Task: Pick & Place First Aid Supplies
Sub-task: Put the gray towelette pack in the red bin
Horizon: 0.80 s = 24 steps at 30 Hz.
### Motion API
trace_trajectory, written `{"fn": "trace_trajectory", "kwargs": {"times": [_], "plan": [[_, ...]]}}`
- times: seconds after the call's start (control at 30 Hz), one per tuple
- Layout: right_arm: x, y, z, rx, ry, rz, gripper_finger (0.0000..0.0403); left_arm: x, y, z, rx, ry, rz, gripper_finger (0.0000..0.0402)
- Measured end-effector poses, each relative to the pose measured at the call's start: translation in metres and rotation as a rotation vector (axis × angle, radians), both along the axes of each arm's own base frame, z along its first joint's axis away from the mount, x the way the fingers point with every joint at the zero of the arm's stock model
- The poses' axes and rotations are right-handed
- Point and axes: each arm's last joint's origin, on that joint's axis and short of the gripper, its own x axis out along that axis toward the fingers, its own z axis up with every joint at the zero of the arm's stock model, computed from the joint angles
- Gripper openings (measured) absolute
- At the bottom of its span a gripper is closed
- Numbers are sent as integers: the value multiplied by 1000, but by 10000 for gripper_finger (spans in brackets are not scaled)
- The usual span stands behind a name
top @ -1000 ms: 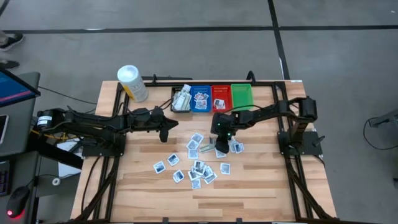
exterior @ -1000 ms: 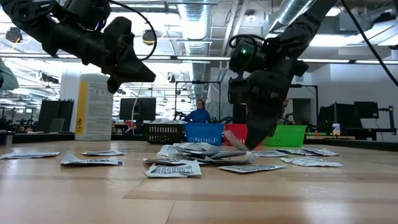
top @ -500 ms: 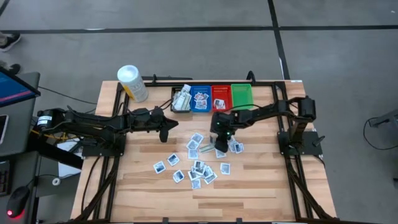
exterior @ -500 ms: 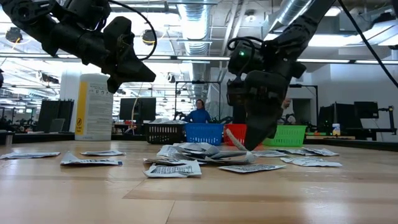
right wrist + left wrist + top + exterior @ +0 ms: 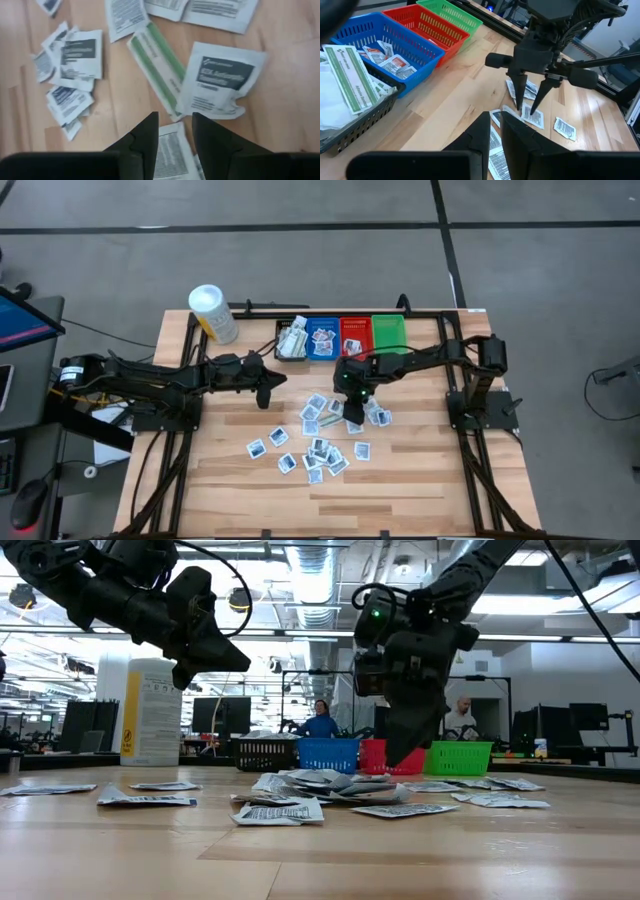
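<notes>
Dozens of packets (image 5: 318, 448) on wooden table (image 5: 420, 480), right gripper (image 5: 529, 107) parted, empty, left gripper (image 5: 268, 394) closed.

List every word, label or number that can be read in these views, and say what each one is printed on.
Nothing here reads with certainty.
Green-striped packet in the black bin: lettering along the stripe, too blurred to read.
Packets on the table: dark header bars and small print, too blurred.
White tub with yellow label: rows of text, too small.
Packets in the blue bin: red marks, no readable words.
</notes>
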Motion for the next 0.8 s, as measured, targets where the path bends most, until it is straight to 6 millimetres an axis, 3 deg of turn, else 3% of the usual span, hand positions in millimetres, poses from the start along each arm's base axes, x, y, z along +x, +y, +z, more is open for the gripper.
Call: {"fn": "trace_trajectory", "kwargs": {"times": [0.3,0.57,0.8], "plan": [[-6,-9,-3,-72,93,-105,113,0,0,0,0,0,0,43],[4,-5,1,-51,11,-153,113,0,0,0,0,0,0,43],[10,2,-17,-36,43,-143,113,0,0,0,0,0,0,43]]}}
